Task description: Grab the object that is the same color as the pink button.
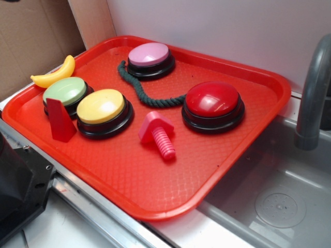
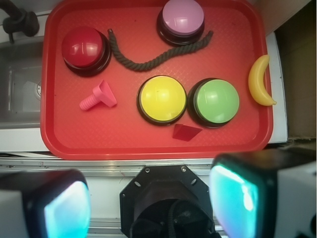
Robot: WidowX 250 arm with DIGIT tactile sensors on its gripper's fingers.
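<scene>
A small pink toy bolt (image 1: 156, 134) lies on its side on the red tray (image 1: 129, 181), between the yellow and red buttons; the wrist view shows it at the tray's left (image 2: 98, 96). The pale pink button (image 1: 149, 58) on a black base stands at the tray's far side, at top centre in the wrist view (image 2: 182, 19). My gripper (image 2: 148, 203) is high above the tray's near edge, over the robot base, far from the bolt. Its jaws stand wide apart with nothing between them. The gripper does not show in the exterior view.
The tray also holds a red button (image 1: 213, 105), a yellow button (image 1: 103, 111), a green button (image 1: 65, 93), a red wedge block (image 1: 60, 121) and a dark rope (image 1: 139, 89). A toy banana (image 1: 54, 73) lies on the edge of the tray. A sink (image 1: 274, 196) with a grey faucet (image 1: 313, 93) is at the right.
</scene>
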